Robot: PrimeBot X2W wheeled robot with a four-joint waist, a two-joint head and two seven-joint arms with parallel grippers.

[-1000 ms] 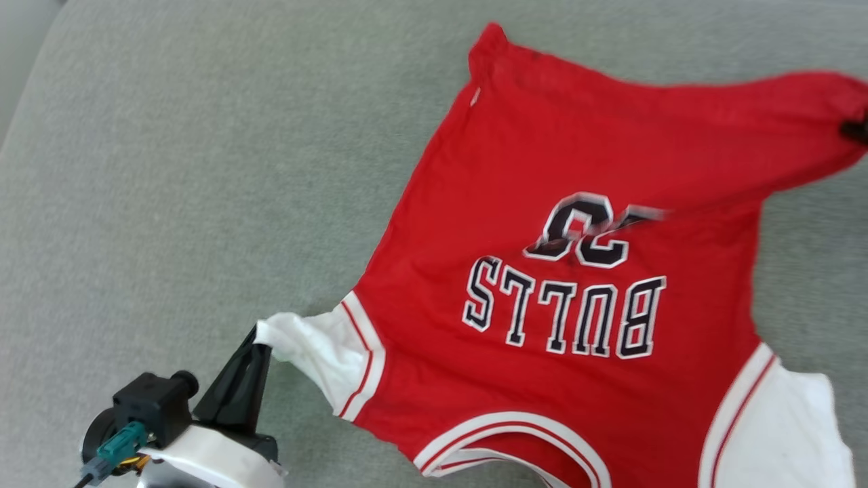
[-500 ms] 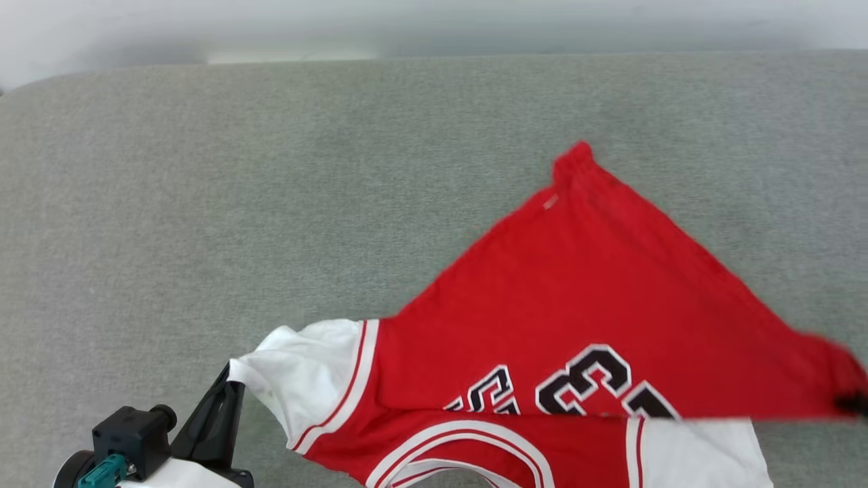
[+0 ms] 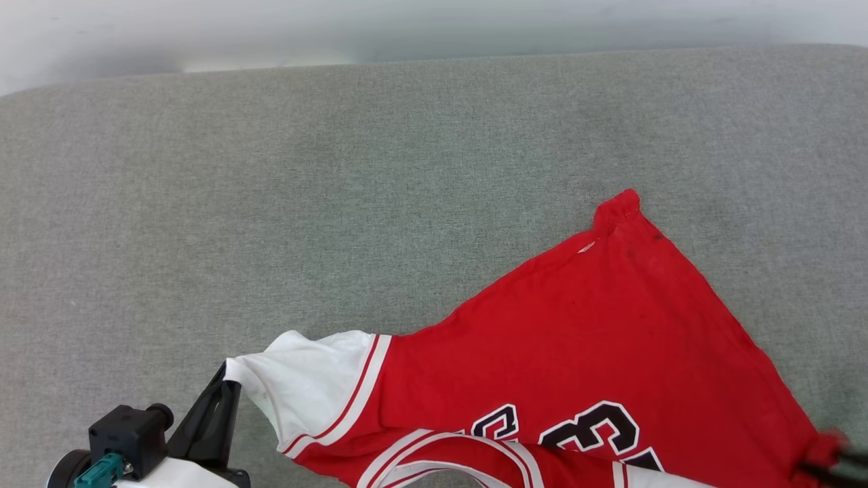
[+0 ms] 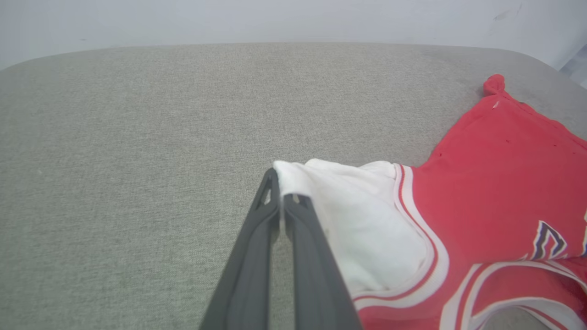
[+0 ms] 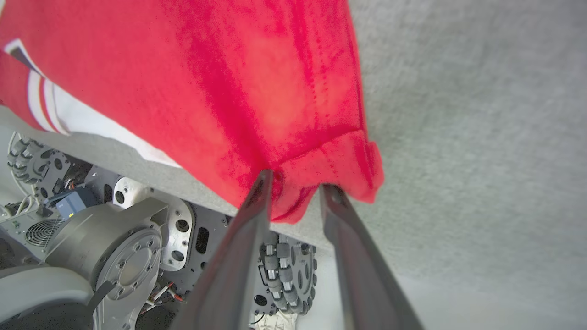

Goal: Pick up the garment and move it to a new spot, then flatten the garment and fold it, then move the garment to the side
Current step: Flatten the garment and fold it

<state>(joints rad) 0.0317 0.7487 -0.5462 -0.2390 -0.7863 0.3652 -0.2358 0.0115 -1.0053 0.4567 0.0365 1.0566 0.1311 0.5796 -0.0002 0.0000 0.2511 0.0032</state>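
The garment [image 3: 610, 339] is a red jersey with white sleeves and black lettering, lying at the near right of the grey surface. Its red lower part is folded toward me over the letters. My left gripper [image 3: 227, 383] is shut on the tip of the white sleeve [image 4: 367, 215], seen close up in the left wrist view, where the left gripper [image 4: 279, 185] pinches the cloth. My right gripper [image 5: 298, 185] stands at the near edge with its fingers apart, and the red hem corner [image 5: 330, 169] lies loosely between them. In the head view the right gripper [image 3: 837, 461] is a dark blur.
The grey cushioned surface [image 3: 305, 203] stretches wide to the left and far side, ending at a pale wall [image 3: 407, 27]. Below the surface's near edge, the right wrist view shows my own base and its wheels [image 5: 284, 270].
The head camera has tilted. My right gripper has carried the hem corner toward the near edge, folding the red body over the lettering, and its fingers have parted. The left grip is unchanged.
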